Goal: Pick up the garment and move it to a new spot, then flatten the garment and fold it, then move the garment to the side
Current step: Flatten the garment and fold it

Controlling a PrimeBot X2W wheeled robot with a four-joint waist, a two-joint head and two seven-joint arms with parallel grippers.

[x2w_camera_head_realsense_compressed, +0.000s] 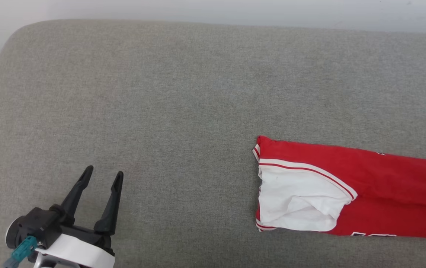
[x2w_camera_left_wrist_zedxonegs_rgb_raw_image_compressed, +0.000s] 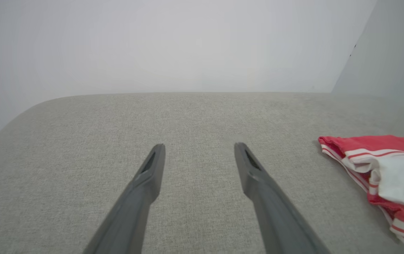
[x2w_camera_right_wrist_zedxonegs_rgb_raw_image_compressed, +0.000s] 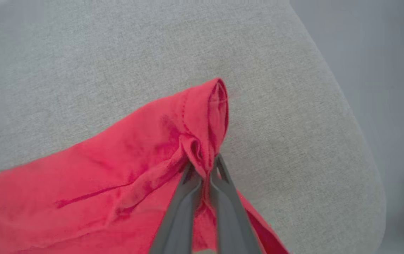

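The garment (x2w_camera_head_realsense_compressed: 369,186) is a red jersey folded into a long strip on the grey cushion, running off the head view's right edge. Its white sleeve with red-striped trim (x2w_camera_head_realsense_compressed: 298,201) lies on top at the left end. My left gripper (x2w_camera_head_realsense_compressed: 103,175) hovers open at the lower left, well apart from the cloth, and its wrist view shows the garment (x2w_camera_left_wrist_zedxonegs_rgb_raw_image_compressed: 381,165) off to the right of the open left gripper (x2w_camera_left_wrist_zedxonegs_rgb_raw_image_compressed: 199,148). My right gripper (x2w_camera_right_wrist_zedxonegs_rgb_raw_image_compressed: 203,165) is shut on a bunched red fold of the garment (x2w_camera_right_wrist_zedxonegs_rgb_raw_image_compressed: 134,151) near its far corner.
The grey fabric cushion (x2w_camera_head_realsense_compressed: 179,93) spreads wide to the left and behind the jersey. Its rounded back edge meets a pale wall (x2w_camera_head_realsense_compressed: 213,9). In the right wrist view the cushion's edge (x2w_camera_right_wrist_zedxonegs_rgb_raw_image_compressed: 360,141) drops off to the right of the held corner.
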